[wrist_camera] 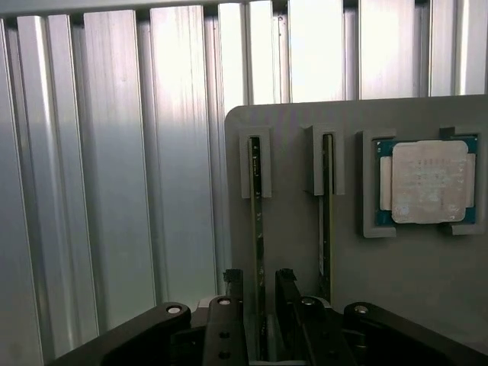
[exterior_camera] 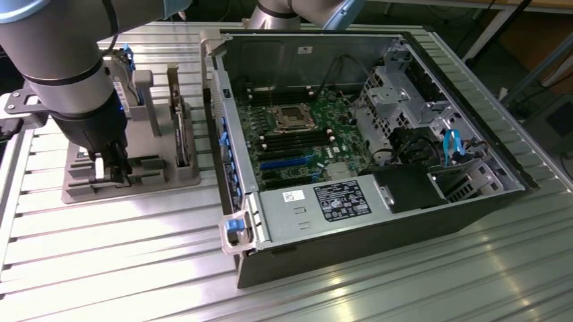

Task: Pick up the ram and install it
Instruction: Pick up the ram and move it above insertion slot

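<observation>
The jaws stand apart on either side of the ram [wrist_camera: 258, 229], in the slot nearest the edge of the holder [wrist_camera: 427, 282]. A second stick [wrist_camera: 326, 221] occupies the neighbouring slot, with the processor [wrist_camera: 427, 181] recessed beyond it. The holder rests on the ribbed desk [wrist_camera: 114, 191].

A robotics workshop, shown by the ribbed aluminium table [exterior_camera: 117, 261], opened computer case [exterior_camera: 304, 50] and robot arm [exterior_camera: 54, 60].

**Colours on the silver desk [exterior_camera: 107, 255]**

The desk is shiny silver with long stripes. The holder [wrist_camera: 427, 282] is grey. The ram [wrist_camera: 258, 229] is green. The chip [wrist_camera: 427, 181] is silver with a blue-green rim. The gripper [wrist_camera: 259, 282] is black. The computer board [exterior_camera: 309, 144] is green.
</observation>
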Action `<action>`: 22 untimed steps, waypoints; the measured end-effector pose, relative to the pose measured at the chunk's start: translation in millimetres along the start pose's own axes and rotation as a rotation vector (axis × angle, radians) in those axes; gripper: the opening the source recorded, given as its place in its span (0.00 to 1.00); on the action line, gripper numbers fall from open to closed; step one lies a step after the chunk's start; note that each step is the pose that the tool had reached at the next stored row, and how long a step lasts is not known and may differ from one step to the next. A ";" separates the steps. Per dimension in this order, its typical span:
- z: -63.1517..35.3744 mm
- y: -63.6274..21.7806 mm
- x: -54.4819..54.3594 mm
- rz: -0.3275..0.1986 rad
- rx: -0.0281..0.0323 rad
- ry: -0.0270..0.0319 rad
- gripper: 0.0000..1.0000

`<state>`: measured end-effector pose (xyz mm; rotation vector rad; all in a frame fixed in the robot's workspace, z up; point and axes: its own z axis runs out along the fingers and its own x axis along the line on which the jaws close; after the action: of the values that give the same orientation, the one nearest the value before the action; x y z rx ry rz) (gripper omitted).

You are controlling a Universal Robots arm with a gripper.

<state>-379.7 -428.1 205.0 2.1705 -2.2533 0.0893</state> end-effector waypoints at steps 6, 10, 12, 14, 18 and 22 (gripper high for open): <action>2.2 0.1 -0.1 0.000 0.0004 0.0000 0.31; 2.2 0.1 -0.1 0.000 0.0005 0.0000 0.31; 2.2 0.1 -0.1 0.000 0.0005 0.0000 0.31; 2.2 0.1 -0.1 0.000 0.0006 -0.0001 0.31; 2.2 0.1 -0.1 0.000 0.0007 -0.0003 0.15; 2.2 0.1 -0.1 0.000 0.0007 -0.0003 0.15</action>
<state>-379.7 -428.0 202.7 2.1709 -2.2538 0.0898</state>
